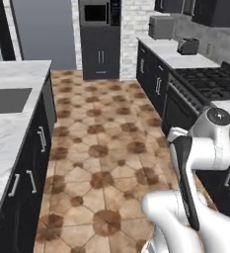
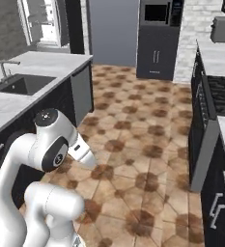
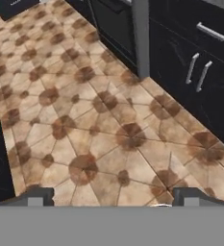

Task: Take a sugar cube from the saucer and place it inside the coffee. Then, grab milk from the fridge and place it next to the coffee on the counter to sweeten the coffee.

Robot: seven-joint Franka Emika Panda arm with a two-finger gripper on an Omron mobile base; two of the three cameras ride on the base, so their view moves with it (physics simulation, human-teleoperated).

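Note:
My gripper [image 3: 113,198] is open, its two dark fingertips [image 3: 34,197] spread wide over the brown tiled floor [image 3: 84,120] with nothing between them. The arm [image 1: 205,143] is folded low in the aisle between the counters. The white marble counter [image 1: 8,133] runs along the left and holds a sink [image 2: 24,84]. Behind it, at the far left, the fridge [image 2: 44,21] stands with its white shelves showing. The sugar cube, the saucer, the coffee and the milk are out of view.
On the right, dark cabinets [image 3: 200,57] line the aisle, with a stove [image 1: 210,81] and a toaster [image 1: 188,46] on the far counter. A dark oven tower [image 2: 157,34] closes the aisle's end. Open tiled floor [image 1: 101,148] lies ahead.

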